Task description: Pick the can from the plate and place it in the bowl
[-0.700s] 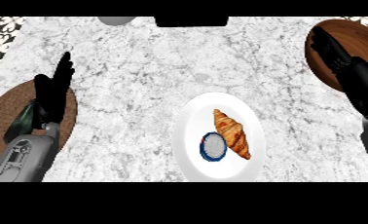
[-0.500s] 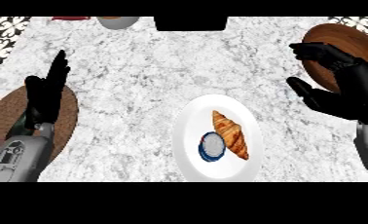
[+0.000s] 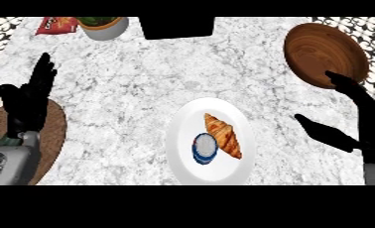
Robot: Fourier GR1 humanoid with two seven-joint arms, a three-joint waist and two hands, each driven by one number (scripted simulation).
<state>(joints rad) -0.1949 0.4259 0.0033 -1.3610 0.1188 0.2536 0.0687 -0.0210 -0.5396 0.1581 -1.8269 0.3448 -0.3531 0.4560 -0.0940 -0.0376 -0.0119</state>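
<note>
A small blue can point(image 3: 205, 148) with a silver top stands upright on a white plate point(image 3: 187, 168), at the plate's left middle. A croissant point(image 3: 223, 135) lies right beside it on the same plate. The wooden bowl point(image 3: 319, 53) sits at the far right of the counter. My right hand point(image 3: 338, 128) is open to the right of the plate and just below the bowl, thumb and fingers spread wide, holding nothing. My left hand point(image 3: 28, 102) rests open at the left edge, fingers up.
A round brown mat point(image 3: 51, 135) lies under my left forearm at the left edge. A white pot with green contents point(image 3: 102, 26) and a red packet point(image 3: 57, 23) sit at the far left. A black block point(image 3: 177, 27) stands at the far middle.
The view has turned sideways, so things sit further left in the picture. My right hand has moved down off the bowl to beside the plate. The left hand has turned, its thumb now out to the left.
</note>
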